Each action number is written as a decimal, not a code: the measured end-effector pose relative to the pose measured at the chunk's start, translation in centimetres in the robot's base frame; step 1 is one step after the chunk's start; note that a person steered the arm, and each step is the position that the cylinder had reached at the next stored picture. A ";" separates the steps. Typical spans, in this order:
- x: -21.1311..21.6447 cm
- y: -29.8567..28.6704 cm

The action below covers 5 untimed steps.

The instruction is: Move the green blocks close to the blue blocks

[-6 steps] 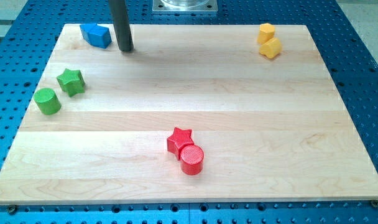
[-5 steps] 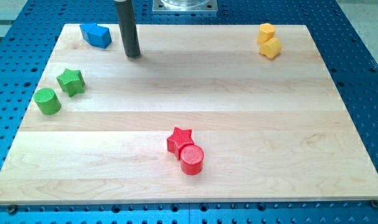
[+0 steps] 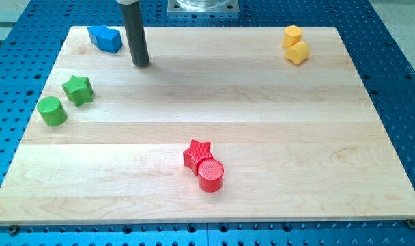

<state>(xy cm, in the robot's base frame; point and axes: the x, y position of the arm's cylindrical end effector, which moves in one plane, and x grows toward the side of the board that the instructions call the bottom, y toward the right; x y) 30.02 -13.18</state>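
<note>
A green star block (image 3: 78, 89) and a green cylinder block (image 3: 52, 111) lie side by side near the board's left edge. Two blue blocks (image 3: 105, 37), touching each other, sit at the top left corner; their shapes are hard to make out. My tip (image 3: 140, 64) rests on the board just right of and below the blue blocks, apart from them, and well up and right of the green blocks.
Two yellow blocks (image 3: 295, 44) sit at the top right. A red star (image 3: 196, 153) and a red cylinder (image 3: 210, 174) touch each other at the bottom centre. The wooden board (image 3: 262, 123) lies on a blue perforated table.
My tip moved down and slightly right, then drifted a little back left and down. No block has moved.
</note>
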 end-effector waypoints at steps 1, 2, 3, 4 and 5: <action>0.1 0.4; 0.2 3.8; 5.3 5.3; 17.1 2.6; 22.4 -8.7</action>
<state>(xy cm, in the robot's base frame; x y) 52.46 -21.93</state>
